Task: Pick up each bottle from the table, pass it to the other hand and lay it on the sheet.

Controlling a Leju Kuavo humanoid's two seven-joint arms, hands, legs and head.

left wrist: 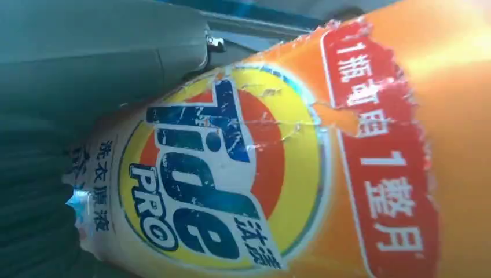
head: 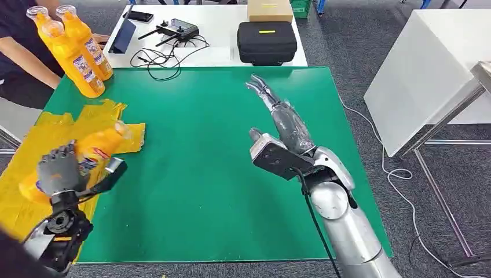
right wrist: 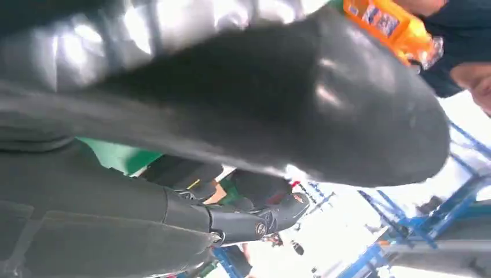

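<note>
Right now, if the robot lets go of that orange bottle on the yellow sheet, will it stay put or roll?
The orange bottle looks rounded, so it may roll a little. The crumpled yellow sheet could damp that. Its glossy label seems slippery in the left hand.

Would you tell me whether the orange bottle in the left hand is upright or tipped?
Tipped: the orange plastic detergent bottle lies slanted in the left hand, above the yellow sheet.

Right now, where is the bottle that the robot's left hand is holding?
In the head view, the orange bottle is low on the left, in the left hand, above the yellow sheet on the green table.
</note>
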